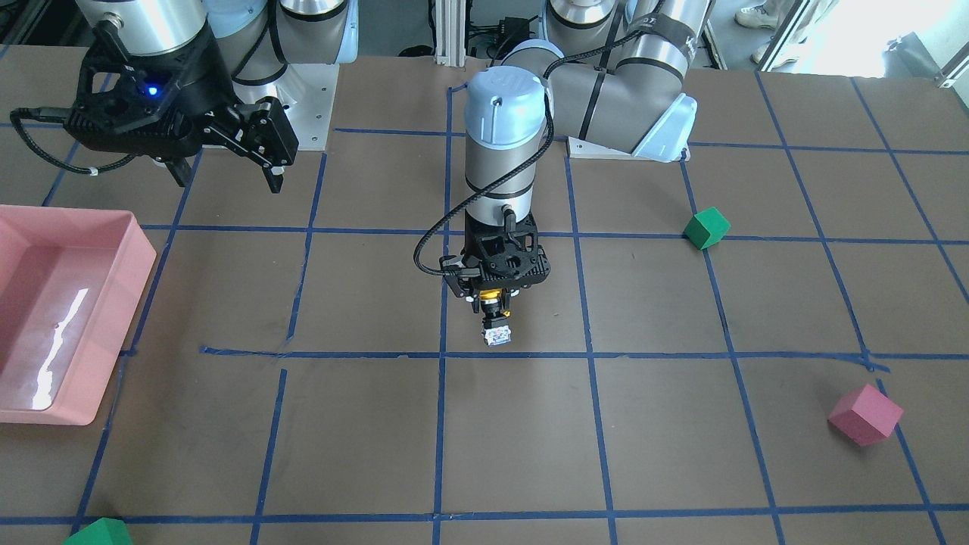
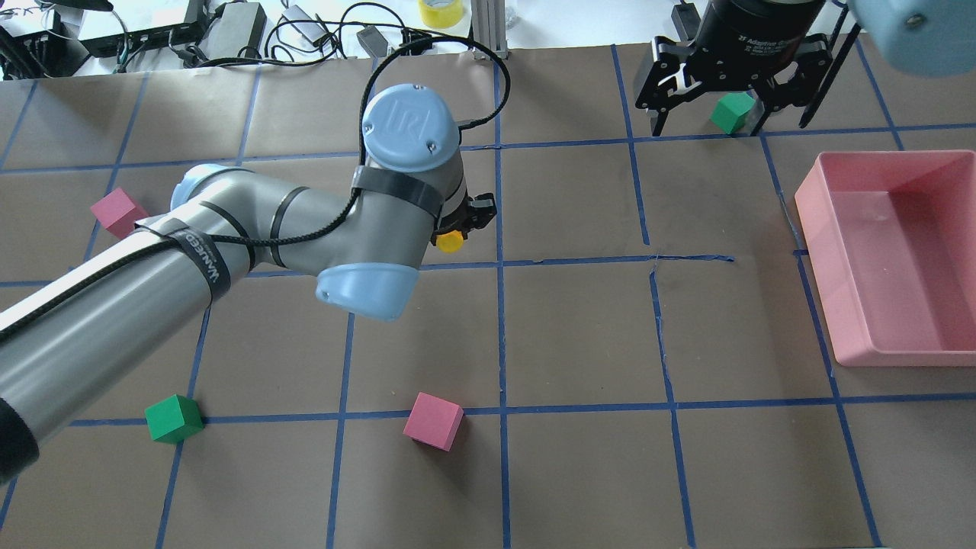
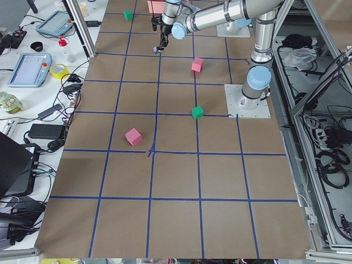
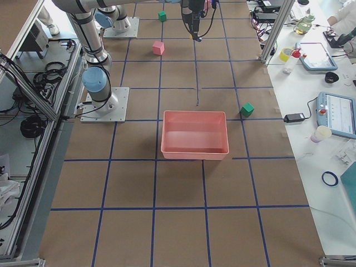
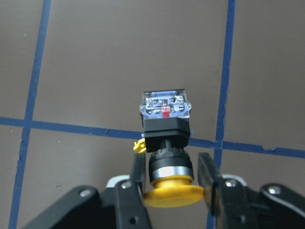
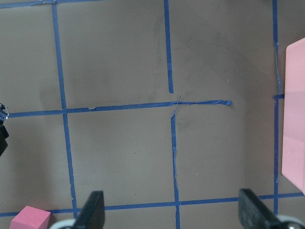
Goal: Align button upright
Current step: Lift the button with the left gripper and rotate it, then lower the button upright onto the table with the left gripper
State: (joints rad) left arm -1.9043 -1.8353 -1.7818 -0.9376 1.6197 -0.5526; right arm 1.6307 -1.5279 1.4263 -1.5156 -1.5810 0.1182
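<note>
The small push-button switch with a round yellow cap, black cylindrical body and clear-white base (image 5: 165, 125) is clamped in the left gripper (image 5: 172, 164). Its two black fingers (image 5: 138, 174) press on the neck just under the cap. That gripper points straight down, so the button hangs cap-up with its base toward the brown paper tabletop (image 1: 363, 431). It is well in from every edge and just beside a blue tape line (image 5: 71, 128). The base does not touch the paper.

The right gripper (image 6: 171, 192) hovers over the robot's right half of the table, its jaws spread wide apart with only paper between them.

The rectangular pink plastic tray (image 2: 831, 267) lies on that same half, about midway between the robot's edge and the operators' edge. Its inside shows only its own glossy floor with a streak of glare.

A green foam cube (image 2: 733, 112) sits near the operators' edge, beyond the right gripper. A pink foam cube (image 2: 433, 421) and a second green foam cube (image 2: 174, 418) sit nearer the robot's edge.
</note>
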